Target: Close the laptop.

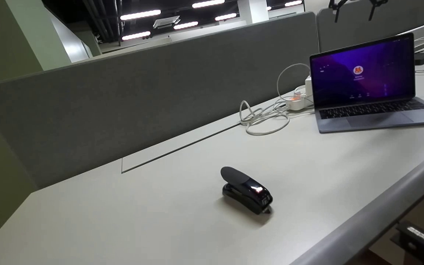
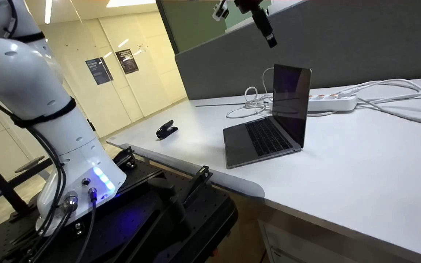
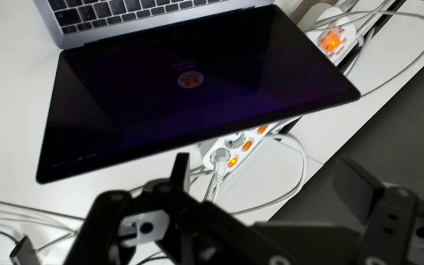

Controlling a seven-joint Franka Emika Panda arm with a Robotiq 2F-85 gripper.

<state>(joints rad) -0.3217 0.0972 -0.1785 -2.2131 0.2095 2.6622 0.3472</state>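
Observation:
The silver-grey laptop stands open on the white desk. Its screen [image 1: 366,73] shows purple wallpaper in an exterior view and is raised roughly upright, also seen side-on in an exterior view [image 2: 291,102]. In the wrist view the screen [image 3: 197,99] fills the upper middle, with part of the dark keyboard [image 3: 116,9] at the top edge. My gripper [image 1: 353,18] is open and empty, above the screen's top edge in both exterior views [image 2: 272,42]. In the wrist view its fingers [image 3: 269,176] are wide apart, past the screen's top edge, touching nothing. The back of the lid is hidden.
A black stapler [image 1: 247,189] lies on the desk away from the laptop. A white power strip [image 2: 333,103] with loose cables [image 1: 265,119] runs behind the laptop, also under my fingers in the wrist view [image 3: 221,154]. A grey partition [image 1: 182,88] borders the desk's back.

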